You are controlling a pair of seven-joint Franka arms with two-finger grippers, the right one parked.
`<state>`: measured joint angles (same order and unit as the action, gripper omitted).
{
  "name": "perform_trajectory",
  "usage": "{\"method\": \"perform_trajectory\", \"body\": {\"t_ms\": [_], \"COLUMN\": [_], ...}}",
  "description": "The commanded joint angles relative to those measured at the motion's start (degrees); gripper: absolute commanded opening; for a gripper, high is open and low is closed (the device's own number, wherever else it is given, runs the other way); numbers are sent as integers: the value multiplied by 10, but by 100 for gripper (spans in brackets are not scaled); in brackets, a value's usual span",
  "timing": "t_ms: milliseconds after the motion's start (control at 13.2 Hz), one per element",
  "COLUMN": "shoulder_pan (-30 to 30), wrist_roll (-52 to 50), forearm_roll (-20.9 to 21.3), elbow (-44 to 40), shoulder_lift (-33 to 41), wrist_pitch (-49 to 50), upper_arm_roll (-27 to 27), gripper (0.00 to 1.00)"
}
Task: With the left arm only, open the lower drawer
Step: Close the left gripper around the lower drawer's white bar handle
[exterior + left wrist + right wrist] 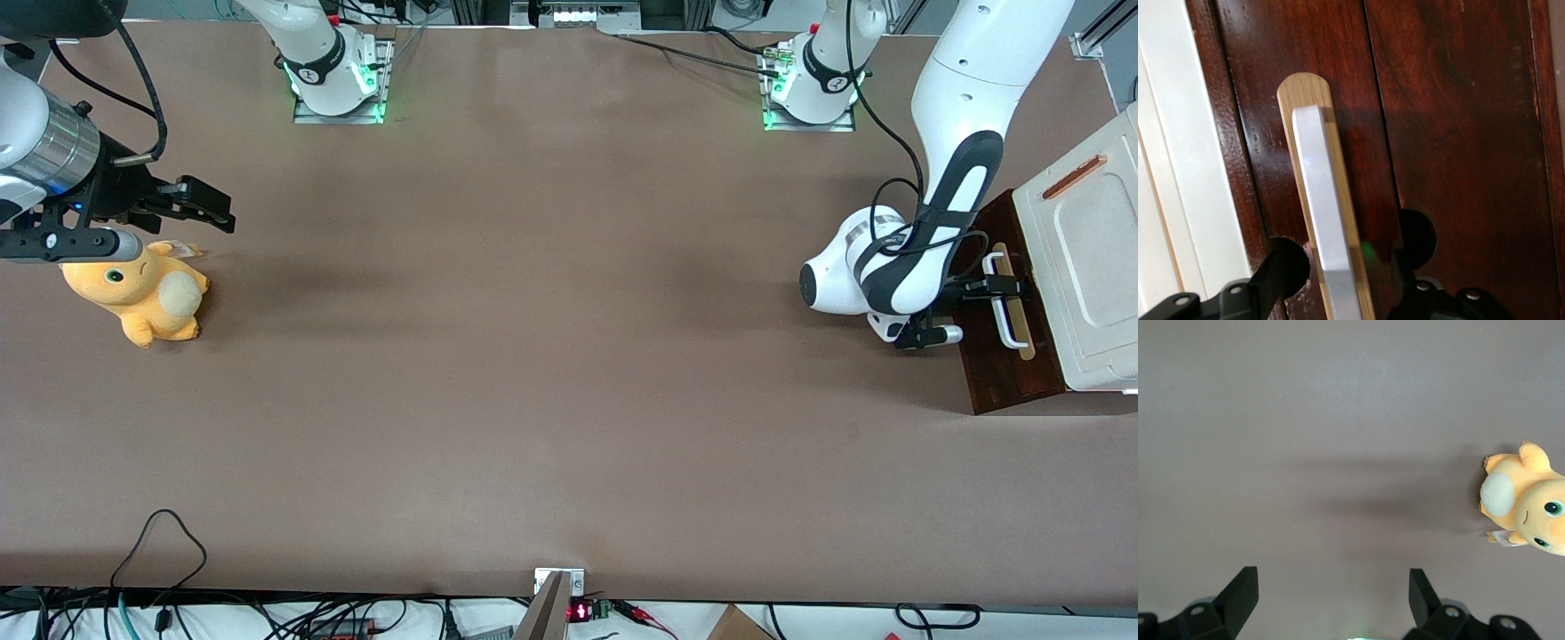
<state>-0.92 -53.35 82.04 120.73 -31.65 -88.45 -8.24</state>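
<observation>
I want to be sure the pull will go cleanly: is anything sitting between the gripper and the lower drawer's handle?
Nothing visible. The gripper is open, one finger on each side of the white bar handle of the lower drawer, with no other object between them.

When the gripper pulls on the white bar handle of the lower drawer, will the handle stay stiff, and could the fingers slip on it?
The white bar handle looks rigid, mounted on a wood strip, so it probably will not bend. Its surface looks smooth, so the fingers might slip somewhat. The gripper straddles it, open. The lower drawer looks like solid dark wood, so it is probably heavy.
</observation>
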Motion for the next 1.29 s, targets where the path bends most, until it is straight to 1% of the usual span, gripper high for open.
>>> {"method": "perform_trajectory", "body": {"t_ms": [0,227,303,379,530,606,682,833,909,985,1061,1136,1212], "shoulder_pan": [0,0,0,1,1,2,2,5,6,7,7,7,7], "wrist_roll": [-7,-7,-7,-7,-7,-7,-7,-7,-7,-7,-8,-8,-8], "forearm_roll": [13,13,13,13,13,12,12,10,10,9,9,9,8], "elbow": [-3,-5,-6,-7,-8,-8,-8,-8,-8,-8,-8,-8,-8], "shoulder_lift": [-5,-8,-9,-9,-9,-9,-9,-9,-9,-9,-8,-8,-8], "wrist_pitch": [5,5,4,3,-1,-1,-1,-1,-1,-1,-1,-1,-1], "upper_arm_roll": [0,0,0,0,0,0,-1,-1,-1,-1,-1,-1,-1], "gripper": [58,43,40,38,37,39,47,46,41,33,23,17,14]}}
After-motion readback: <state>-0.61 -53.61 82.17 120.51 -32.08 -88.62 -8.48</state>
